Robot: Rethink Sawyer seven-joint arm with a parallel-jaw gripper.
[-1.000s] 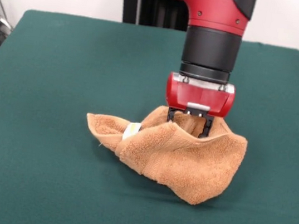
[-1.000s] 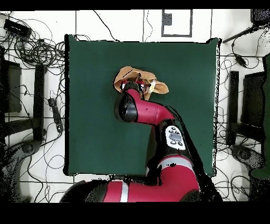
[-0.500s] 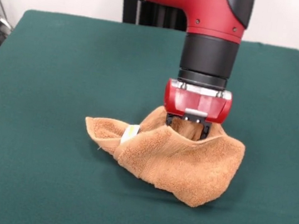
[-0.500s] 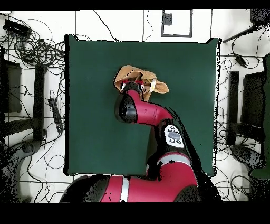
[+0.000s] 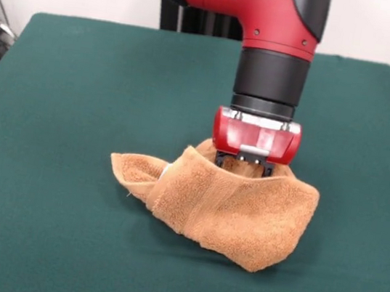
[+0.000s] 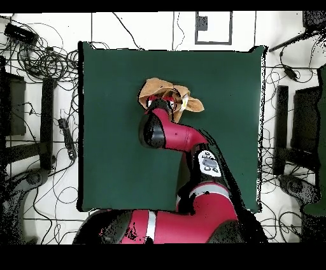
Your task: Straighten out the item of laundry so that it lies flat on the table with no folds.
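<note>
The item of laundry point(image 5: 236, 211), an orange-tan towel, sits crumpled in a raised heap on the green table point(image 5: 79, 85), a little right of centre, with one corner pointing left. My gripper point(image 5: 243, 169) comes down at a slant into the top of the heap. Its two black fingers point(image 5: 217, 161) stand wide apart and open, with their tips sunk into the cloth and a hump of towel between them. From overhead, the towel point(image 6: 156, 86) shows beyond the gripper point(image 6: 162, 102) near the middle of the table point(image 6: 114, 140), and the arm covers part of it.
Green table surface lies on all sides of the towel. In the overhead view, cables and dark equipment point(image 6: 38, 57) lie on the floor around the table edges.
The gripper has sunk slightly lower into the towel. The front fold has risen, and the white tag that showed at the left fold is now partly hidden.
</note>
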